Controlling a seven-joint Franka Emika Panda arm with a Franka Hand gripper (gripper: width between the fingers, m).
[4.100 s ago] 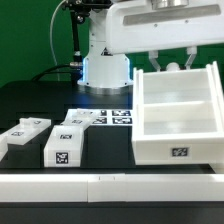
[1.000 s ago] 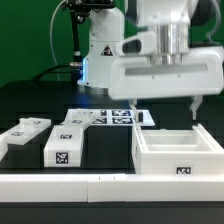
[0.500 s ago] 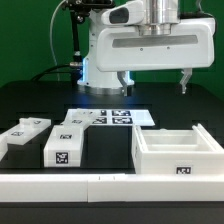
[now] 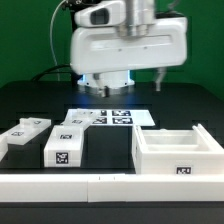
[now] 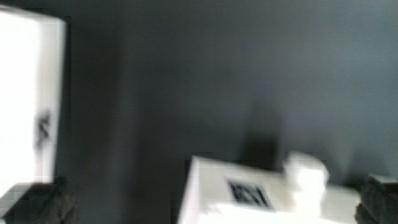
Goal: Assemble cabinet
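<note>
The cabinet box (image 4: 175, 150) is a large white open box with a front tag. It stands flat on the black table at the exterior view's right. Two flat white tagged panels (image 4: 25, 130) (image 4: 80, 121) lie at the left. My gripper (image 4: 130, 85) hangs open and empty high above the table's middle, up and left of the box, touching nothing. The wrist view is blurred. It shows dark fingertips (image 5: 32, 202) at the edges, a white tagged piece (image 5: 246, 186) between them far below, and a white surface (image 5: 22, 100) at one side.
A smaller white block (image 4: 63, 148) with two tags stands in front of the panels. The marker board (image 4: 118, 117) lies flat at the table's middle. A long white rail (image 4: 100, 186) runs along the front edge. The robot base (image 4: 108, 72) stands behind.
The box, tilted in the grip 4.1 s ago, now stands flat and free. In the last second the open gripper has risen and moved toward the exterior view's left.
</note>
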